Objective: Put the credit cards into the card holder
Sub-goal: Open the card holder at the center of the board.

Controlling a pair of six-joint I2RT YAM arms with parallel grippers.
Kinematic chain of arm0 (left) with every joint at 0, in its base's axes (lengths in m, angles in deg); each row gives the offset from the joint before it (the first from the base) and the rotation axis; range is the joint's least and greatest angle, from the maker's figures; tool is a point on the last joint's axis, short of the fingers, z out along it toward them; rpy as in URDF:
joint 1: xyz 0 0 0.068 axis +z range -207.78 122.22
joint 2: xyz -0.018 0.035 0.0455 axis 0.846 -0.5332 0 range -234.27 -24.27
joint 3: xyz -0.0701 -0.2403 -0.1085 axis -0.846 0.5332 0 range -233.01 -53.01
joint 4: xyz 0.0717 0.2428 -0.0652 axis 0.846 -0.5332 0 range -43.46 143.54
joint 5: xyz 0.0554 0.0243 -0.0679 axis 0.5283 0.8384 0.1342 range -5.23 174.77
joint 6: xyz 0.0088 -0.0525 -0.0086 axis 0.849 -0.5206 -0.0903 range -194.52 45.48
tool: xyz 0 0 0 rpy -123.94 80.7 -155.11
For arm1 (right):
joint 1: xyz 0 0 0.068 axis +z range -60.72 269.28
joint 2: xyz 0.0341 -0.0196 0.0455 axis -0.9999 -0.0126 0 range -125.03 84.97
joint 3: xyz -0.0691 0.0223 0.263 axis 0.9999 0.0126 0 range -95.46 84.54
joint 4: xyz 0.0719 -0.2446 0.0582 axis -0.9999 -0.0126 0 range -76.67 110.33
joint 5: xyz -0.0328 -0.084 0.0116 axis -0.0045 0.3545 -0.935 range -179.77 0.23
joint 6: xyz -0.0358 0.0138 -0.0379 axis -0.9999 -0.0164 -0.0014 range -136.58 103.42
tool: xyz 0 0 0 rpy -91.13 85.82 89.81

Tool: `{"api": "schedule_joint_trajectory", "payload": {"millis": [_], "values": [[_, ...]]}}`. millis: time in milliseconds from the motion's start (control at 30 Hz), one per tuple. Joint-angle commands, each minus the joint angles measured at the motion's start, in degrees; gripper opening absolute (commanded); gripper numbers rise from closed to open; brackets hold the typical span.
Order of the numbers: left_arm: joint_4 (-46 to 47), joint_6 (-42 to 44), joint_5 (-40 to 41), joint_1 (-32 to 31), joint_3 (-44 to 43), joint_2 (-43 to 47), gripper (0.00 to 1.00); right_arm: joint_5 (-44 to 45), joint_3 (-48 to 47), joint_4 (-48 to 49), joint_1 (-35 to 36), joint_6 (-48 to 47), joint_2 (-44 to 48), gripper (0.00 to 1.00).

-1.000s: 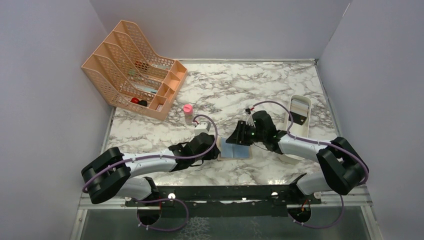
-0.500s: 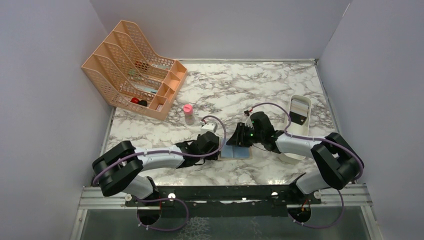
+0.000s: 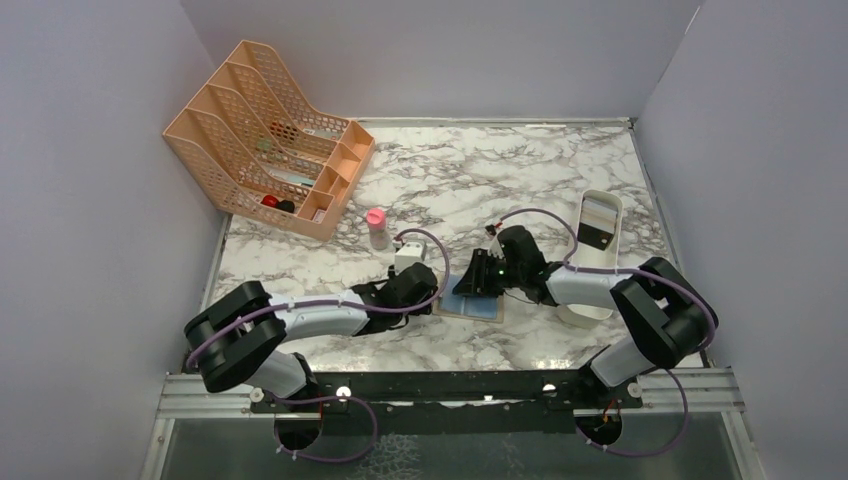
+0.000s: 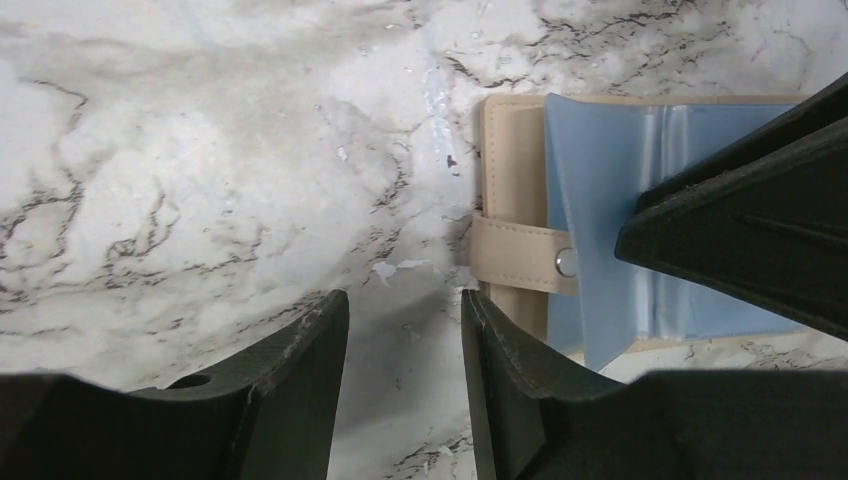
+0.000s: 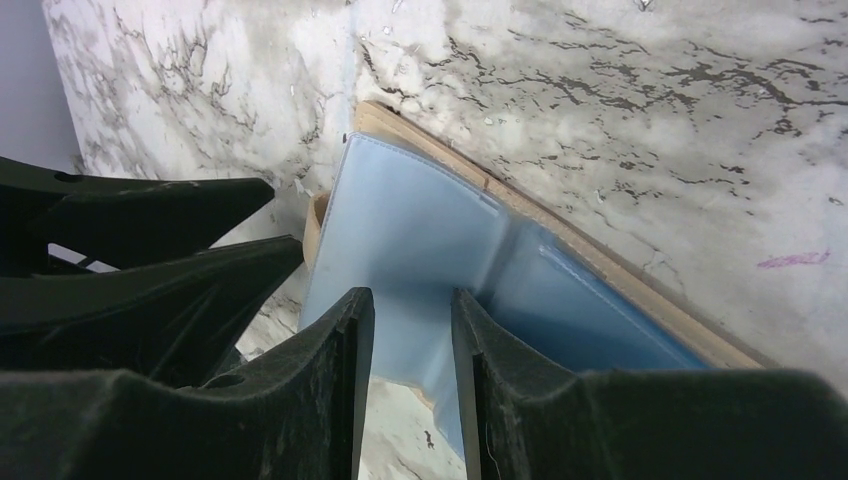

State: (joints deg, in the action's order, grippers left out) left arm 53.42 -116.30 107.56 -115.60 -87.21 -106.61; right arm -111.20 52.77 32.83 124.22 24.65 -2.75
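Steadying the open card holder (image 3: 470, 304) on the tabletop (image 3: 450, 180) is, I judge, the step in hand. My left claw (image 4: 403, 300) sits at its 9 o'clock edge beside the snap tab (image 4: 515, 255), fingers a little apart and empty. My right claw (image 5: 410, 300) hovers low over the blue sleeves (image 5: 420, 220), narrowly parted, gripping nothing I can see. The credit cards (image 3: 600, 225) lie in the white tray (image 3: 622, 215) at 2 o'clock, so next my right claw must fetch one.

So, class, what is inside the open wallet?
Light blue plastic sleeves line the wallet, with no card visible. The right tool covers part of them, so that part is unseen.
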Motion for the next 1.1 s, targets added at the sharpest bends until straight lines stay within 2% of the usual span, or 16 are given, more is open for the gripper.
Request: {"api": "schedule_joint_trajectory", "payload": {"millis": [0,133,367,667,1067], "values": [[-0.4,-4.3,3.3,1.3,2.6,4.7,0.48,0.3,1.2,0.5,0.4,-1.8,-1.9,0.39],[0.8,-4.0,2.3,2.5,3.2,6.3,0.48,0.2,1.7,0.8,0.4,-1.9,-1.9,0.39],[10.0,10.2,-6.9,2.5,6.4,9.4,0.47,-0.1,2.6,1.2,0.4,-1.5,-1.1,0.39],[8.5,21.0,-9.2,1.8,3.9,6.8,0.48,-0.8,2.9,1.6,0.4,-1.6,-0.1,0.39],[8.3,21.9,-7.1,0.0,0.1,-0.7,0.51,-1.4,2.3,1.2,0.4,-2.6,-0.1,0.40]]}}
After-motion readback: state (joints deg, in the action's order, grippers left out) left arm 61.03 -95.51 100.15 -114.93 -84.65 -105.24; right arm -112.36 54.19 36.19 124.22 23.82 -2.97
